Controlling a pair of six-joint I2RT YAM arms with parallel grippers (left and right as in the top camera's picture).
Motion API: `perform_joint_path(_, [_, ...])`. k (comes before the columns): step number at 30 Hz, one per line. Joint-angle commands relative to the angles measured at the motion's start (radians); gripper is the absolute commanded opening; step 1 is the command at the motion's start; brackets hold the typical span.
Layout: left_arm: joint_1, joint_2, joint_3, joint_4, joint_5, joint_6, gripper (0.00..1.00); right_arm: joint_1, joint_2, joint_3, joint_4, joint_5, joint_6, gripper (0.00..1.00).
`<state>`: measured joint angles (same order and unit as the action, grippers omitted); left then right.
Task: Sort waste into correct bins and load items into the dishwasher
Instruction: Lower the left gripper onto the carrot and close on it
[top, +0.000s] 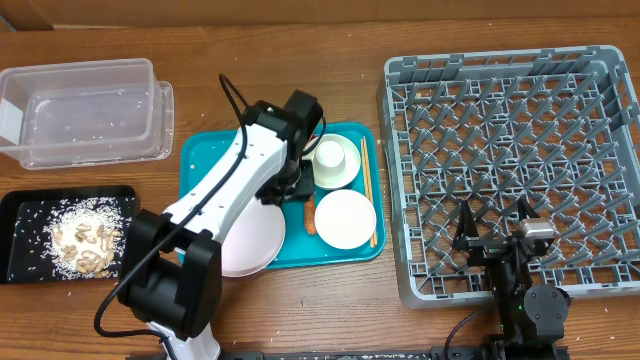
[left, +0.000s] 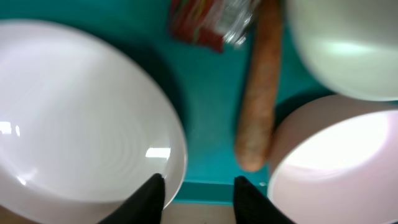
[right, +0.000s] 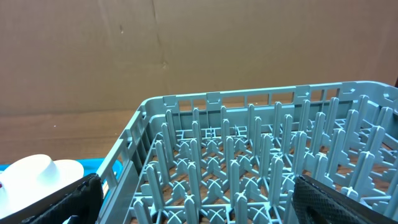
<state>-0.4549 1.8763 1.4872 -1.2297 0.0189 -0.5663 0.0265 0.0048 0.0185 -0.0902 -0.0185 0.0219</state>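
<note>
On the teal tray (top: 205, 160) lie a large white plate (top: 252, 240), a small plate (top: 345, 218), a white bowl (top: 335, 163) and wooden chopsticks (top: 366, 185). An orange stick (top: 310, 213) lies between the plates. My left gripper (top: 293, 190) hovers open and empty above the tray. In the left wrist view its fingers (left: 199, 196) frame the tray's edge, with the large plate (left: 81, 118) at left, the orange stick (left: 261, 87), the red wrapper (left: 205, 22), the bowl (left: 348, 43) and the small plate (left: 336, 162). My right gripper (top: 495, 245) is open and empty over the grey dish rack (top: 515, 60). The paper ball is out of view.
A clear plastic tub (top: 85, 110) stands at the back left. A black tray (top: 25, 215) at front left holds rice grains and beige scraps (top: 85, 243). The right wrist view shows the rack's pegs (right: 249, 155) between the open fingers (right: 199, 205) and a brown cardboard wall behind.
</note>
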Motion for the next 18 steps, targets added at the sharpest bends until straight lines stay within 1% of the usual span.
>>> perform_joint_path(1, [-0.004,0.008,0.026,0.045,0.017,0.009,0.61,0.000,-0.002,-0.010,0.006,0.003,-0.007,1.00])
perform_joint_path(3, [-0.004,0.009,0.017,0.072,0.055,0.009,0.66,0.000,-0.002,-0.010,0.006,0.002,-0.007,1.00])
perform_joint_path(6, [-0.005,0.011,-0.003,0.107,0.102,0.009,0.67,0.000,-0.002,-0.010,0.006,0.002,-0.007,1.00])
perform_joint_path(8, [-0.005,0.012,-0.027,0.134,0.105,0.008,0.66,0.000,-0.002,-0.010,0.006,0.003,-0.007,1.00])
perform_joint_path(11, [-0.005,0.012,-0.078,0.183,0.105,0.005,0.64,0.000,-0.002,-0.010,0.006,0.002,-0.007,1.00])
perform_joint_path(14, [-0.005,0.013,-0.135,0.241,0.105,0.006,0.56,0.000,-0.002,-0.010,0.006,0.002,-0.007,1.00])
perform_joint_path(18, [-0.005,0.013,-0.182,0.296,0.105,0.014,0.55,0.000,-0.002,-0.010,0.006,0.002,-0.007,1.00])
